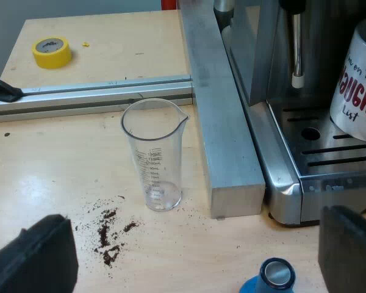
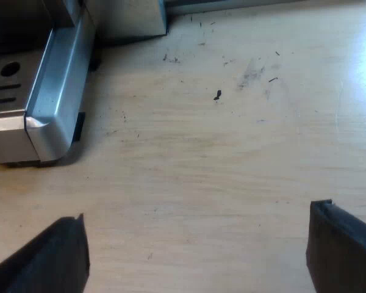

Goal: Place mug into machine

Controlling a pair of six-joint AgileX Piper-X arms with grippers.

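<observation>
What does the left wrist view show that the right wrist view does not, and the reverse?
Left wrist view: the open left hand, a measuring glass, upright and empty, spilled coffee grounds beside it, a blue tamper, a yellow tape roll, and a white mug on the drip tray. Right wrist view: the open right hand over the table, and a dark speck. Shared: the espresso machine with its drip tray, and the wooden table.

Mug [image 1: 360,79]: white w/ black + red lettering, stands on the slotted drip tray [image 1: 329,152] of the espresso machine [image 1: 280,177], just beside the steam wand [image 1: 297,55]. Machine: brushed steel, rounded front corner, sits on wooden worktop [image 1: 61,171]. Tray has slots + one round hole.
</observation>
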